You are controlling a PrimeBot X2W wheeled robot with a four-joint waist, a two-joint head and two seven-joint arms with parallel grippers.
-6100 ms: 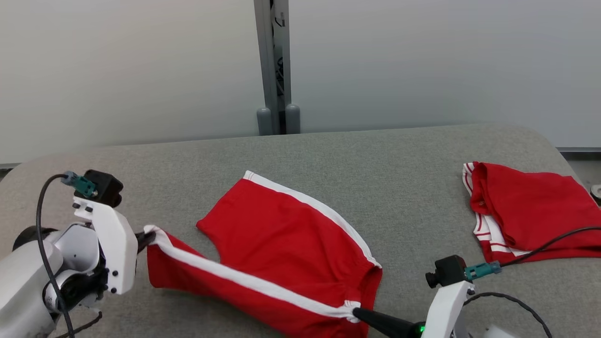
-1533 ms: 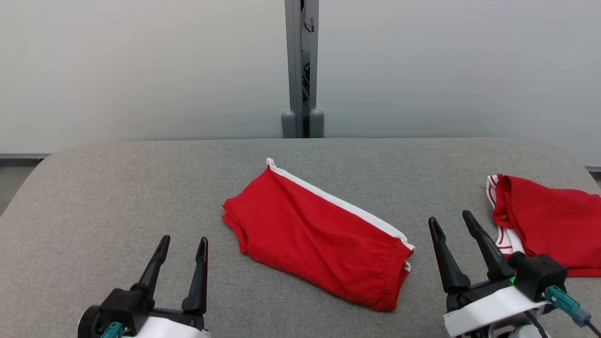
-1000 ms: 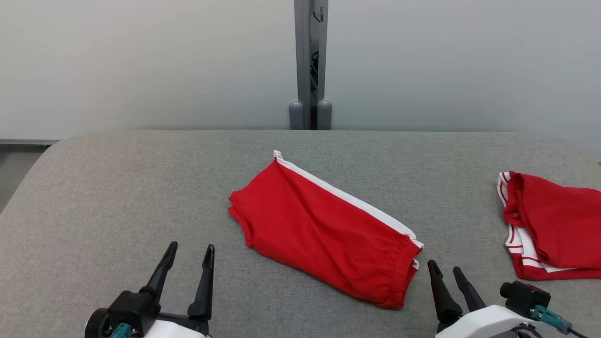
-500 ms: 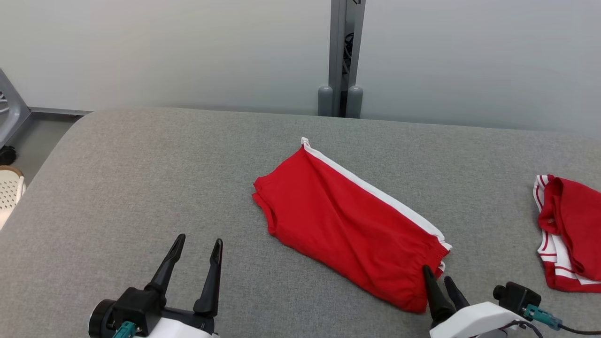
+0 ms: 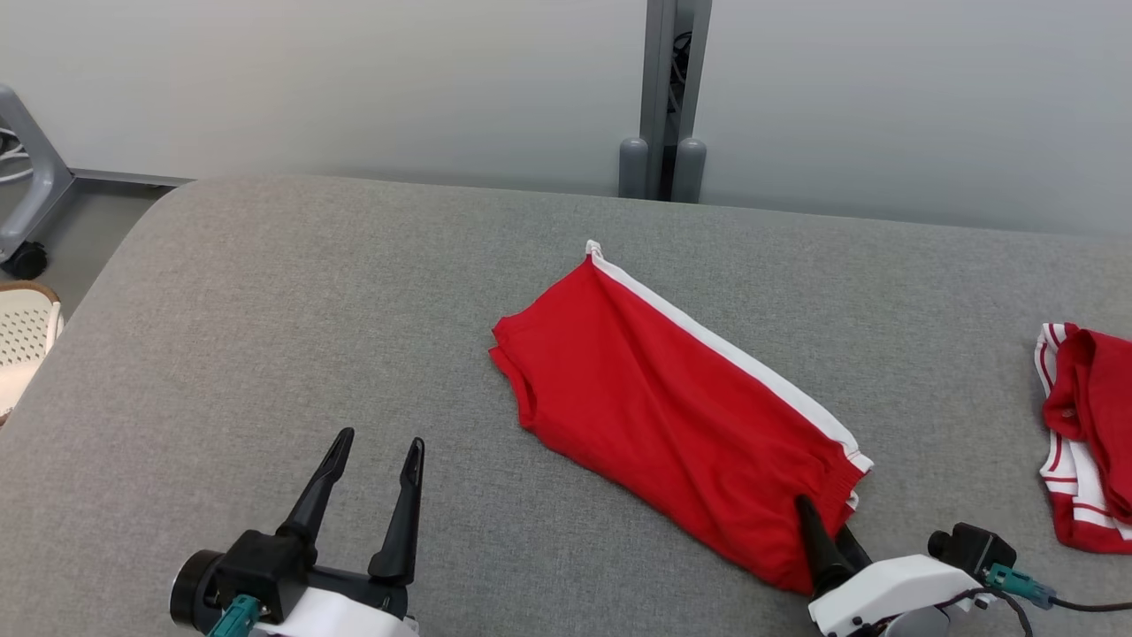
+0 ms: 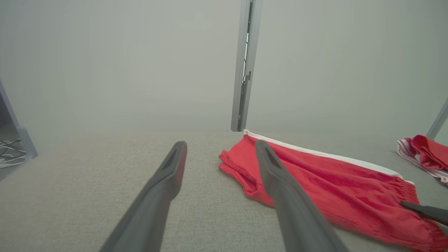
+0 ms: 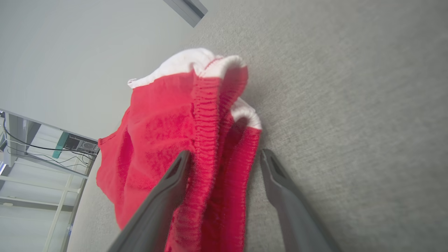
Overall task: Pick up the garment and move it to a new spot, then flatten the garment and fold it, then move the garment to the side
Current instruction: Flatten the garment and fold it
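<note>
A pair of red cloth shorts with a white side stripe [image 5: 672, 416], folded in half lengthwise, lies flat and slantwise in the middle of a grey fabric-covered table [image 5: 265, 310], its leg hems toward the far left and its gathered elastic waistband [image 7: 210, 115] toward the near right. The right gripper [image 5: 824, 520] sits at that waistband end with its two long dark fingers [image 7: 168, 189] apart: in the right wrist view one finger lies over the red cloth, the other over bare table just beside the edge, and nothing is clamped. The left gripper [image 5: 380, 440] hovers over the table at the near left, fingers also apart and empty, well apart from the shorts. A second red garment with white stripes [image 5: 1088, 425] lies bunched at the table's far right edge. The step in hand appears to be gripping the folded shorts to shift them aside. To do it well, the right fingers should take in both stacked waistband layers, which gape slightly, before closing. The cloth should then travel low and slowly so the fold does not open, keeping clear of the second garment.
</note>
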